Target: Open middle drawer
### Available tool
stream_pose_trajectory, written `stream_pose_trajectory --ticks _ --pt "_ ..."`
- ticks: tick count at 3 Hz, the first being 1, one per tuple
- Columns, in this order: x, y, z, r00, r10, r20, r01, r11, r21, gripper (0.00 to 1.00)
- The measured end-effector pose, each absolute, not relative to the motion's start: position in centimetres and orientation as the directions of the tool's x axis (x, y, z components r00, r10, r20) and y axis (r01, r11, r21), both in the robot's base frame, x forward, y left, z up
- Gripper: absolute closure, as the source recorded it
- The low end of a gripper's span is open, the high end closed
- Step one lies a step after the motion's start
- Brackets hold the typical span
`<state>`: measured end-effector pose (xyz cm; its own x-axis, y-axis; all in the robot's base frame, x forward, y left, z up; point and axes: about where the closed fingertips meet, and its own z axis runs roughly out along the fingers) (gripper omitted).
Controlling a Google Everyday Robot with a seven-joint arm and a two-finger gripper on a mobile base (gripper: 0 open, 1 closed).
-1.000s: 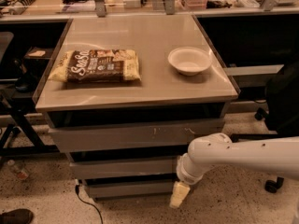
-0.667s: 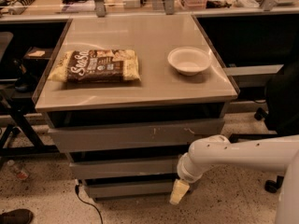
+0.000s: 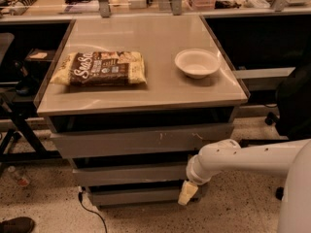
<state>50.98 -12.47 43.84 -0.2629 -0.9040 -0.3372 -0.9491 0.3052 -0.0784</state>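
Gripper just below middle drawer, right end

The claw hangs low by the right end of the middle drawer.

Matt grey middle drawer, smooth gripper below

My arm is a smooth white tube that swells into a rounded white joint and a ringed collar at the wrist. The hand is pale cream-yellow, down beside the lowest drawer front. A broad white shell fills the lower right.
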Motion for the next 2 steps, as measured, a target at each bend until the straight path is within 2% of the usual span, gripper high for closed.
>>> stream_pose_trajectory --ticks 2 --pt "50.2 -11.6 40.5 -0.264 -0.91 -0.319 -0.959 0.284 -0.015 0.0"
